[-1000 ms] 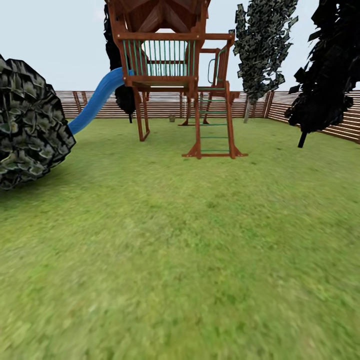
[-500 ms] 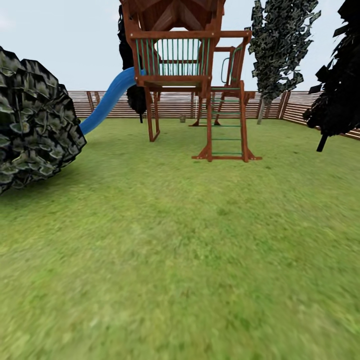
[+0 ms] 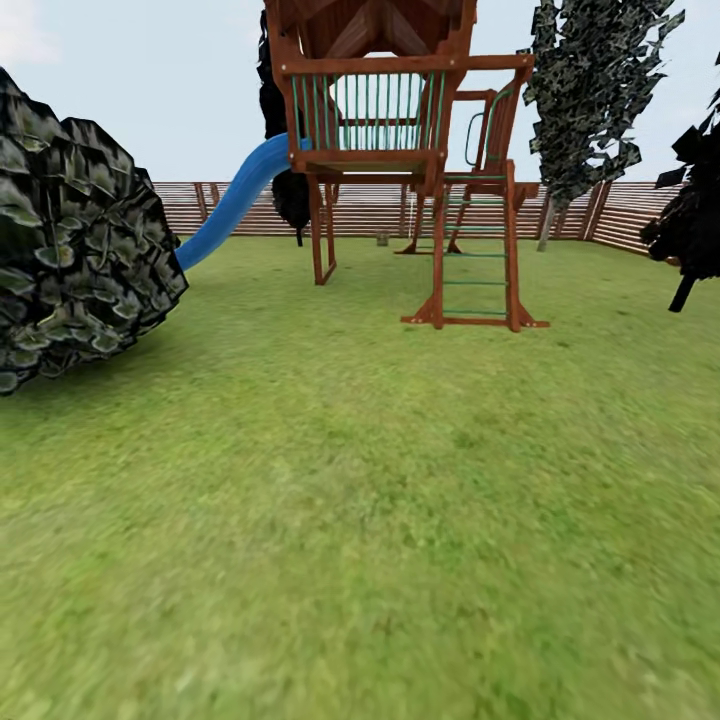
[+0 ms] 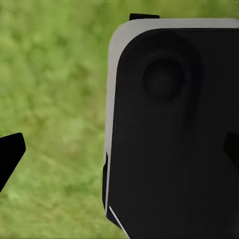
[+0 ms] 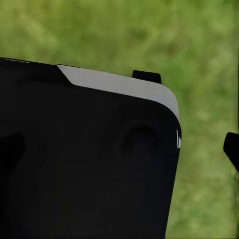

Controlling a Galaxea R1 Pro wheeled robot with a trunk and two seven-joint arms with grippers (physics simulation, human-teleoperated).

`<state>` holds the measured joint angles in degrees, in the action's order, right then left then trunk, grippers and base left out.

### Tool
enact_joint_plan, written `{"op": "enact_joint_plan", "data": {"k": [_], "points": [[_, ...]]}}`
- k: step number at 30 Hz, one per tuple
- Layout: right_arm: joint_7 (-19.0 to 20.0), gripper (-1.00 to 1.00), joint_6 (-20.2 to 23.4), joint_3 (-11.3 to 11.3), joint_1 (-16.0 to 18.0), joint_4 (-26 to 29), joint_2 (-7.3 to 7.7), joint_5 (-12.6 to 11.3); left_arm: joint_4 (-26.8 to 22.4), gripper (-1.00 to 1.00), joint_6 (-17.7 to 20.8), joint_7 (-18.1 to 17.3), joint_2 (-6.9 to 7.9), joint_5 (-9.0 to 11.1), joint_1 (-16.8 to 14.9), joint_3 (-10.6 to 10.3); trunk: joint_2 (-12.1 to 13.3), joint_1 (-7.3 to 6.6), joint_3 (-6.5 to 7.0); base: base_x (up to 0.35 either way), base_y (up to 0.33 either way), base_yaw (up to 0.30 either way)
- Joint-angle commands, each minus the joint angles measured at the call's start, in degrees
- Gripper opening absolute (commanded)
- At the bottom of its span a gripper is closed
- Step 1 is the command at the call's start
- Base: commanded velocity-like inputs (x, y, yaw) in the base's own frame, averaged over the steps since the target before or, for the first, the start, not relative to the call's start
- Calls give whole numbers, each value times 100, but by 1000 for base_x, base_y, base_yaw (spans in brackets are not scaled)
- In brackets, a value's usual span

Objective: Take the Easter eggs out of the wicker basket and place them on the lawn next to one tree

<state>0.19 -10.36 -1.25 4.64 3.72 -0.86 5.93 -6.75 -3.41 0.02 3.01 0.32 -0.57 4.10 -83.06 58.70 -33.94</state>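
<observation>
A tiny wicker basket [image 3: 382,239] is sitting at twelve o'clock — contents unreadable — with the view panning left; neither gripper's state is discernible.

A large matte black robot panel [image 4: 172,134] has rounded corners and a pale grey edge band along its side and top. A shallow round dimple [image 4: 163,79] is pressed into its face. A small black tab [image 4: 144,16] pokes out above the grey band, and a thin white line runs near one lower corner. A dark pointed finger tip [image 4: 11,154] shows apart from it.

A second black panel [image 5: 89,159] looks alike: grey bevelled edge [image 5: 119,85], faint round dimple [image 5: 140,140], small black tab [image 5: 146,76].
</observation>
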Motion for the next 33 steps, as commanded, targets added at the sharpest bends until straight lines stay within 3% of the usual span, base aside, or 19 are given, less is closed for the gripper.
{"op": "enact_joint_plan", "data": {"k": [1,33], "points": [[-3,100,-14,-8,2,-2,3,38,7,100,-19,-2,-2,3,-5,38,-2,3,-5,328,0,203],[-1,100,-19,-13,2,-6,16,40,7,100,-19,-2,-2,3,-5,38,-2,3,-5,328,35,8]]}}
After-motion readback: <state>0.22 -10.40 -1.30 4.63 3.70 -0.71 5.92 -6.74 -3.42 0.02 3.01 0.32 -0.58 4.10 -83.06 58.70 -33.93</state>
